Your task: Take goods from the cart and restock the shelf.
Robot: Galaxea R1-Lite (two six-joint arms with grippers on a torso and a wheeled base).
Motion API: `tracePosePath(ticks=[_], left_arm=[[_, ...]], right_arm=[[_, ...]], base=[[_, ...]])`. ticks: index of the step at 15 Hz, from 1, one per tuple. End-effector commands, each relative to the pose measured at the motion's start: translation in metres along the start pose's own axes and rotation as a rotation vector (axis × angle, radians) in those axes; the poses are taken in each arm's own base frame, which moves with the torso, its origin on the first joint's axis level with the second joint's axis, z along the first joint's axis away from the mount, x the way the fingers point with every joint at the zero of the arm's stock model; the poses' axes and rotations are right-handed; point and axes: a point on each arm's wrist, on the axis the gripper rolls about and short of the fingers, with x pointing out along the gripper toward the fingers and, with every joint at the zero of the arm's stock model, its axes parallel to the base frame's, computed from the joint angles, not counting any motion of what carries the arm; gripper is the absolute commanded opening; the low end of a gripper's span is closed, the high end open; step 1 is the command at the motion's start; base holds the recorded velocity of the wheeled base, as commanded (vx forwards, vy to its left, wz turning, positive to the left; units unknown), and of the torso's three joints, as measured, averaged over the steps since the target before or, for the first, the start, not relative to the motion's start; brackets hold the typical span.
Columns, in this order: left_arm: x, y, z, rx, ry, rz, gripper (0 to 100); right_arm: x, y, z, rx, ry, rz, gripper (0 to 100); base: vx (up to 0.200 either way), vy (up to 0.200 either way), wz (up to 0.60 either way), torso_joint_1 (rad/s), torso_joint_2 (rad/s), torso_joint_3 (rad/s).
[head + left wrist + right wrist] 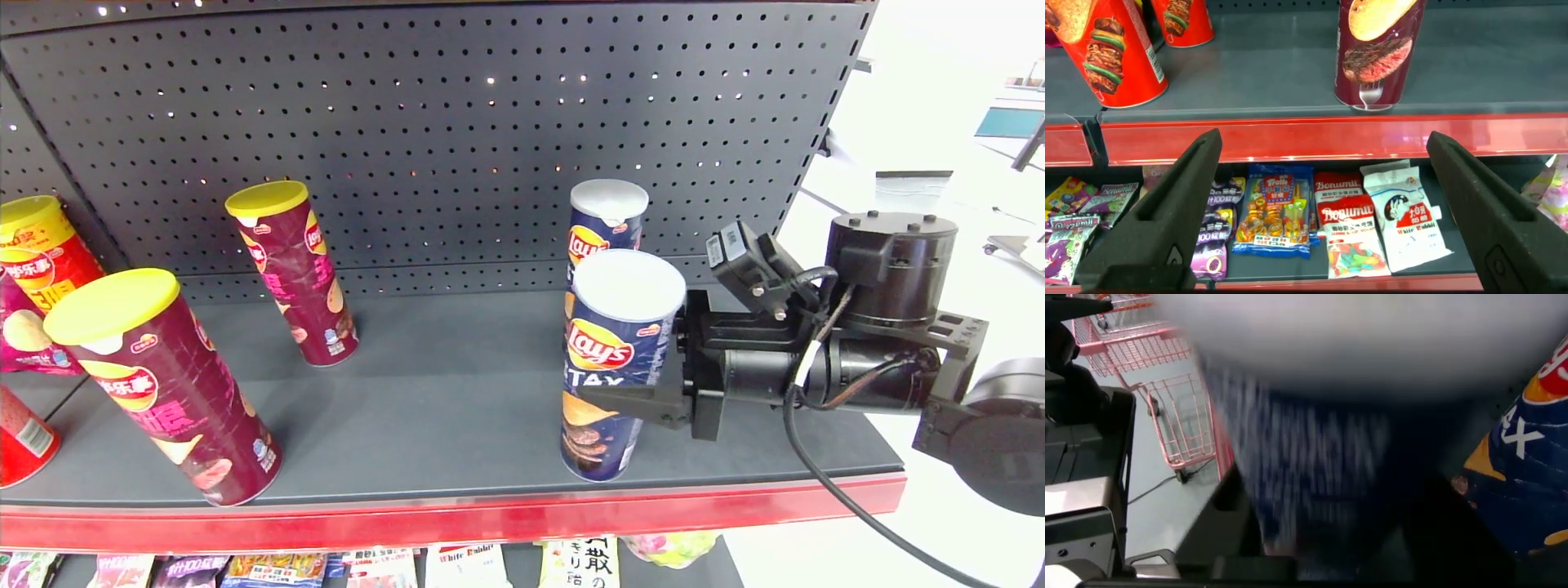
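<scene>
Right tool (619, 394): it is gripping the front blue cylindrical chip can (624, 327) around its lower half, with one black finger lying across the can's near face and the other hidden behind it.
Held can: it is standing upright under a white lid, with its base down at the grey shelf deck (441, 408), just behind the red front lip (457, 514).
Rear can: a second blue cylindrical chip can (608, 216) with a white lid is standing directly behind the held one, near the dark pegboard back panel (424, 106).
Cart: a pink wire shopping cart (1176, 416) is showing on the floor in the right wrist view, well apart from the shelf.
Left tool (1324, 140): it is hanging with its black fingers (1184, 204) spread wide and holding nothing, level with the shelf's red lip.
Maroon cans: two maroon cylindrical chip cans with yellow lids are standing on the deck to the left, one near the front (171, 384) and one farther back (294, 273).
Far left: red chip cans (1118, 49) are standing at the shelf's left end.
Lower shelf: colourful snack bags (1278, 208) are lying side by side.
</scene>
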Motion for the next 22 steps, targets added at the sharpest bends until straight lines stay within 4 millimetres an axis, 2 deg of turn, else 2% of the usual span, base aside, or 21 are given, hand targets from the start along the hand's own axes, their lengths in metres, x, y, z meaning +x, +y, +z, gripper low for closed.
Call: tracePosePath(ticks=[1,6,11,13,16,18,20,22], left_arm=[[0.0,0.0,0.0,0.0,0.0,0.001,100],[0.0,0.0,0.0,0.0,0.0,0.001,100],[0.0,0.0,0.0,0.0,0.0,0.001,100],[0.0,0.0,0.0,0.0,0.0,0.001,100],[0.0,0.0,0.0,0.0,0.0,0.001,100],[0.0,0.0,0.0,0.0,0.0,0.001,100],[0.0,0.0,0.0,0.0,0.0,0.001,100],[0.0,0.0,0.0,0.0,0.0,0.001,100]], right_arm=[[0.001,0.0,0.001,-0.004,-0.005,0.002,100],[-0.006,0.004,0.004,-0.009,0.002,-0.052,100],[-0.044,0.043,0.002,0.034,0.027,-0.144,100],[-0.051,0.046,0.006,0.039,0.028,-0.231,100],[-0.045,0.059,0.013,0.096,0.014,-0.351,100],[-0.028,0.08,0.013,0.186,0.005,-0.485,100],[-0.024,0.095,0.015,0.222,-0.002,-0.454,100],[-0.024,0.101,0.015,0.219,-0.001,-0.429,100]], base=[[0.0,0.0,0.0,0.0,0.0,0.0],[0.0,0.0,0.0,0.0,0.0,0.0],[0.0,0.0,0.0,0.0,0.0,0.0],[0.0,0.0,0.0,0.0,0.0,0.0],[0.0,0.0,0.0,0.0,0.0,0.0],[0.0,0.0,0.0,0.0,0.0,0.0],[0.0,0.0,0.0,0.0,0.0,0.0],[0.0,0.0,0.0,0.0,0.0,0.0]])
